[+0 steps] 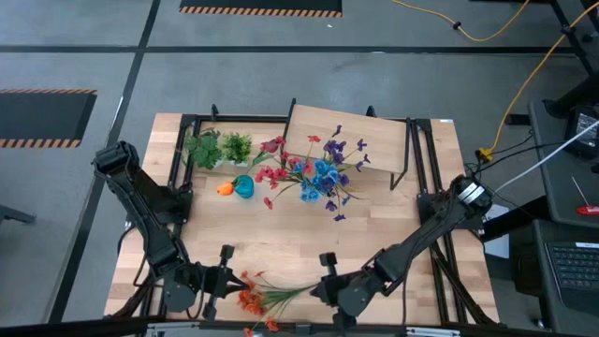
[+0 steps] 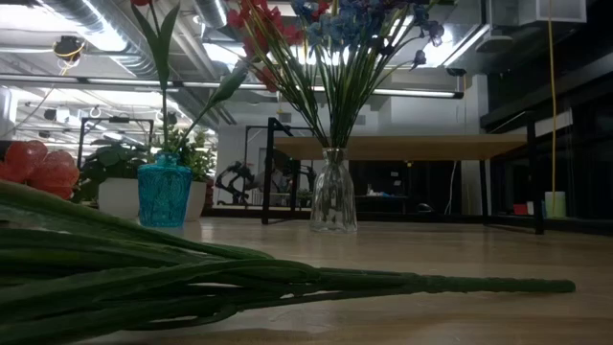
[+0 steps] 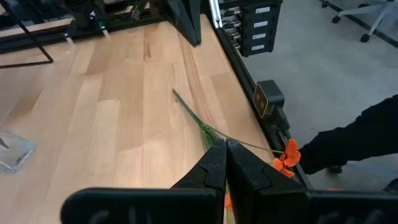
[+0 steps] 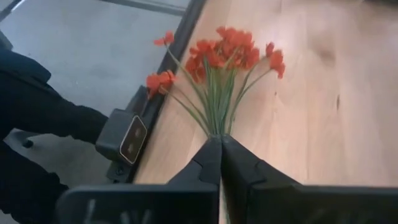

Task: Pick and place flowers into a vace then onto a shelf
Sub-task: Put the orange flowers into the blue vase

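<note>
An orange-bloomed flower spray [image 1: 267, 298] lies flat on the tabletop by the near edge, its blooms [image 4: 230, 50] toward the left and its stem end [image 2: 570, 285] toward the right. My left gripper [image 3: 225, 149] is shut above the spray's bloom end [image 1: 229, 279]. My right gripper [image 4: 221, 142] is shut above its stem end [image 1: 318, 285]. No gripper shows in the low view. A clear glass vase [image 2: 334, 196] holds red, blue and purple flowers [image 1: 314, 176] in front of the shelf [image 1: 351, 140]. A blue vase [image 1: 244, 186] holds an orange tulip [image 1: 225, 188].
Two potted leafy plants [image 1: 217, 148] stand at the far left. A black metal frame [image 1: 426, 178] runs along the table's sides. A person's dark sleeve [image 3: 348, 143] shows just beyond the near edge. Bare wood [image 1: 281, 234] lies between the vases and the spray.
</note>
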{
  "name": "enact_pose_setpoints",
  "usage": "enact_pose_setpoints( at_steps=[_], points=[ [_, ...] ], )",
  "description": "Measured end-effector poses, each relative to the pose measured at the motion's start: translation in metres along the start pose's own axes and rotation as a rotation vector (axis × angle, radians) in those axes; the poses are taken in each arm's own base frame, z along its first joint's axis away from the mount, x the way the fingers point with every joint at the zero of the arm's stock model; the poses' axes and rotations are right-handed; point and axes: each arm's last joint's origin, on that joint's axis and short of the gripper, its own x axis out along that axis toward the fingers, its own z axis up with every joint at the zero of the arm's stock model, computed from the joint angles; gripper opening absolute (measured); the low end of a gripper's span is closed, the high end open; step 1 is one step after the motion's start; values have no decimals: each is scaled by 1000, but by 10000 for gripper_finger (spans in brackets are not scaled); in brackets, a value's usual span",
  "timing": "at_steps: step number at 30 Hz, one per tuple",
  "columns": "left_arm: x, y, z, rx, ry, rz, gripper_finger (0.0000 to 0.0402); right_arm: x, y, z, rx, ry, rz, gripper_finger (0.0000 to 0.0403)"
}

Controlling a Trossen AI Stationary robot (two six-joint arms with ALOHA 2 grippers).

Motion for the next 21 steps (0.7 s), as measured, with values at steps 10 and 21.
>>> enact_pose_setpoints(
  at_steps=[10,21],
  points=[
    [1,0,0,0,-3,13,4,27,2,-18,5,58,-17,79],
    [1,1,0,29,-1,14,4,54,-4,-38,69,137,-42,160]
  ],
)
